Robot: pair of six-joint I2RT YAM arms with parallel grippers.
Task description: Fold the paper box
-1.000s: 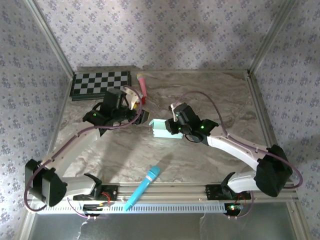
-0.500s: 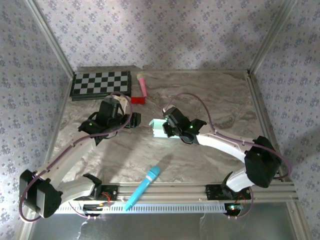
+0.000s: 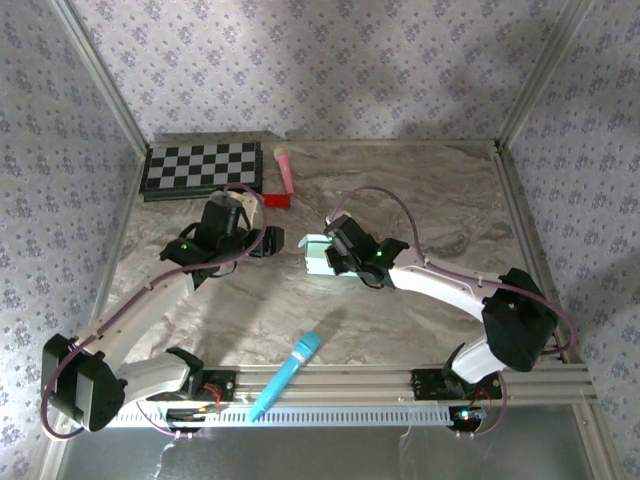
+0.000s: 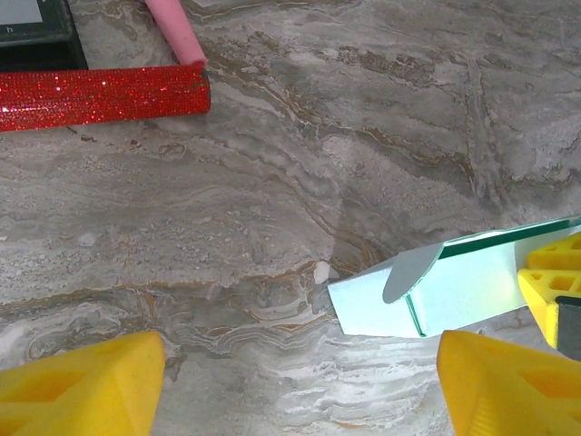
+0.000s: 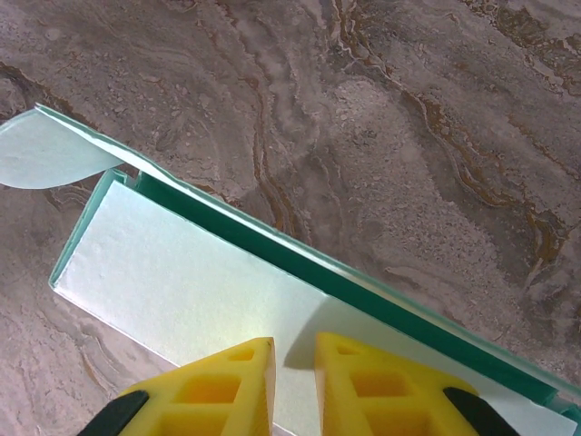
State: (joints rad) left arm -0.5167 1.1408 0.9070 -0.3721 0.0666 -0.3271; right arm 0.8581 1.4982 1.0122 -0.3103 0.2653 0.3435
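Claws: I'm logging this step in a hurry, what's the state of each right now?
Left claw: open, holding nothing.
Right claw: nearly closed over the box, holding nothing.

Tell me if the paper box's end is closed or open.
Open. The paper box is folded up into a box shape, but its rounded end flap sticks outward, untucked.

Matt pale card paper box (image 5: 182, 309); glittery red strip (image 4: 100, 93); table (image 4: 363, 136) seemingly polished marble-patterned.
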